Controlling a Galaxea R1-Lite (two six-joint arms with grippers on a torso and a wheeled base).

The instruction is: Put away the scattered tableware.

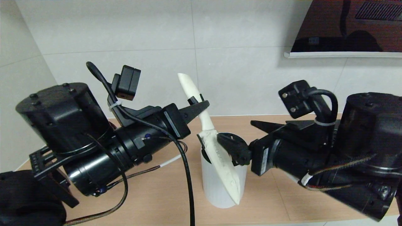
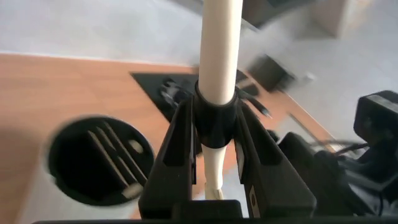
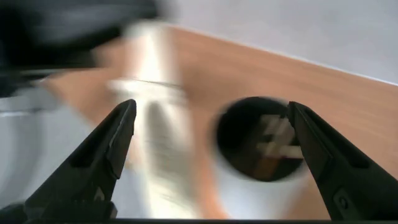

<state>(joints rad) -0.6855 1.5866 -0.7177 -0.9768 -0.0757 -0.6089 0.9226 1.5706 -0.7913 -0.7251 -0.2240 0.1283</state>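
Note:
My left gripper [image 1: 201, 106] is shut on the pale handle of a white knife [image 1: 220, 157], which it holds above the counter with the blade slanting down. The blade crosses in front of a white cylindrical holder [image 1: 213, 191] standing on the wooden counter. In the left wrist view the knife [image 2: 219, 50] rises between the fingers of the left gripper [image 2: 216, 118], and the holder [image 2: 37, 199] has several pale slots in its dark top. My right gripper [image 1: 235, 130] is open beside the blade, just over the holder. From the right wrist, the right gripper [image 3: 211, 107] frames the blurred knife [image 3: 163, 149] and the holder [image 3: 249, 196].
The wooden counter [image 1: 276, 194] runs back to a tiled wall. A dark range hood [image 1: 345, 28] hangs at the upper right. A black hob [image 2: 155, 87] lies flat in the counter to the right of the holder.

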